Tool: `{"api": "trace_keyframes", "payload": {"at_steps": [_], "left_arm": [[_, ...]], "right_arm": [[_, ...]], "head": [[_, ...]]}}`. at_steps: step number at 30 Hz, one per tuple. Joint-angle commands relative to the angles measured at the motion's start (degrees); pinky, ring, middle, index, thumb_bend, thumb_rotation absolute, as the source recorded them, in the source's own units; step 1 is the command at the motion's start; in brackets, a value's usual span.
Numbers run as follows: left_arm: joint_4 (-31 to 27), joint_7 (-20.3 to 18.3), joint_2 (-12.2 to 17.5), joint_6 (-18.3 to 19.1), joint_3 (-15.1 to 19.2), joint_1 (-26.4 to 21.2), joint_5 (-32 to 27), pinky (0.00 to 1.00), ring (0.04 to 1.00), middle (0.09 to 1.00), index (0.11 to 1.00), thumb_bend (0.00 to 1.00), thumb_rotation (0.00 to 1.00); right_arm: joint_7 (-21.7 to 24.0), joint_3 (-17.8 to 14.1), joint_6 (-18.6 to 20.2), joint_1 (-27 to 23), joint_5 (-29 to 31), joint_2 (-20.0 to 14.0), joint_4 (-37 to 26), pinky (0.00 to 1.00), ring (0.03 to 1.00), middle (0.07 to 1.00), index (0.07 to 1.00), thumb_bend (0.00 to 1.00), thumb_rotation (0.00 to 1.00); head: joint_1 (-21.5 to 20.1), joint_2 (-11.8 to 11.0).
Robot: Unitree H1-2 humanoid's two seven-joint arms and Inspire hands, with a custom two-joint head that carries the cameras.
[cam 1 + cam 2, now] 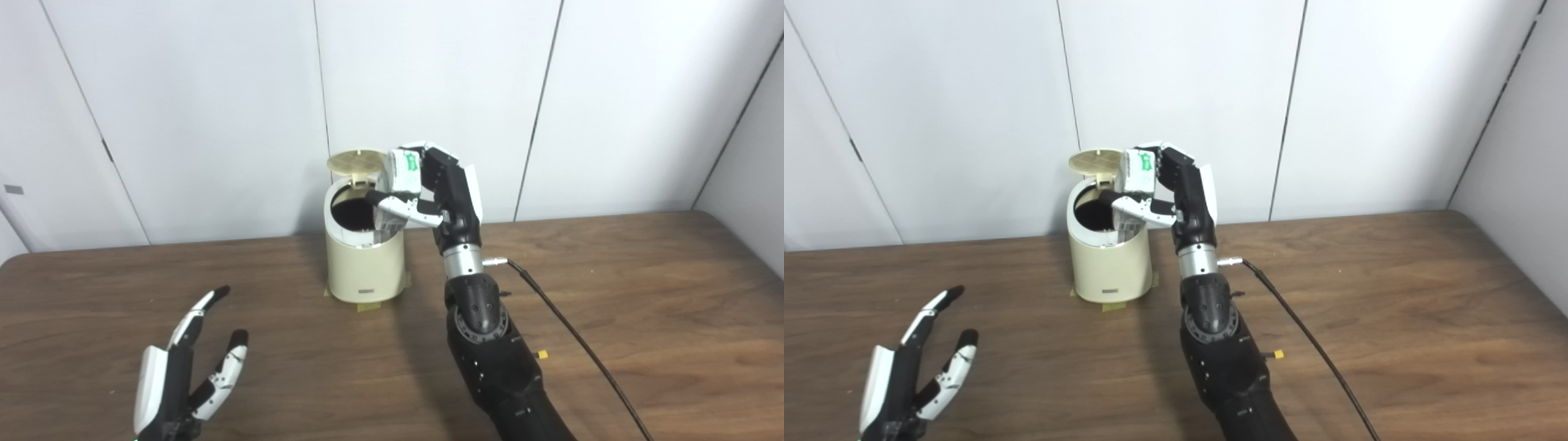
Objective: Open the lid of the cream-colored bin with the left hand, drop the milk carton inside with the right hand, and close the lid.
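One right hand (429, 190) grips milk carton (401, 177) over bin (361, 263) (lid (357, 162) up).

- Table (612, 294): brown wood grain, matt.
- Bin (361, 269): cream plastic, smooth, slight sheen.
- Milk carton (401, 174): printed paper.
- Right hand (438, 190): black and white plastic, metal wrist.

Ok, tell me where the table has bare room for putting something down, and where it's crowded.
Bare wood runs right of the right arm's black cable to the table edge. Another open patch lies between the open left hand and the cream-colored bin. It is crowded at the bin's mouth, where the right hand holds the milk carton beside the raised lid.
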Motion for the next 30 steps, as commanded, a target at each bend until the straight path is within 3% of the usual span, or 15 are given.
{"api": "trace_keyframes", "payload": {"at_steps": [1, 8, 11, 21, 30], "left_arm": [[1.5, 1.6, -2.2, -0.8, -1.1, 3.2, 0.7, 0.92, 0.884, 0.88, 0.861, 0.38, 0.6], [1.8, 2.7, -2.5, -2.4, -1.6, 3.8, 1.2, 0.94, 0.887, 0.877, 0.86, 0.38, 0.58], [1.2, 3.1, -2.7, -1.3, -2.1, 4.0, 2.0, 0.93, 0.887, 0.875, 0.86, 0.37, 0.58], [0.8, 4.0, -3.0, -0.9, -3.1, 4.2, 3.7, 0.91, 0.886, 0.868, 0.853, 0.35, 0.55], [0.5, 4.9, -3.3, -0.9, -3.7, 4.5, 4.6, 0.92, 0.877, 0.856, 0.833, 0.35, 0.51]], "right_arm": [[-1.3, 0.8, -3.5, -4.7, 0.7, 0.5, -0.9, 0.41, 0.456, 0.507, 0.454, 0.5, 0.0], [-10.4, 7.4, -3.5, -6.3, -2.5, -1.0, 1.0, 0.38, 0.46, 0.504, 0.455, 0.5, 0.0], [-15.3, 11.0, -3.5, -7.0, -3.6, -1.7, 2.2, 0.38, 0.462, 0.506, 0.455, 0.5, 0.0], [-39.4, 26.8, -3.5, -9.9, -10.0, -4.4, 8.1, 0.39, 0.464, 0.508, 0.464, 0.5, 0.0], [-49.6, 35.0, -3.5, -11.9, -10.3, -5.1, 12.1, 0.4, 0.46, 0.515, 0.462, 0.5, 0.0]], "head": [[0.5, -0.2], [2.1, -0.7], [2.9, -1.2], [3.9, -2.1], [4.8, -2.5]]}}
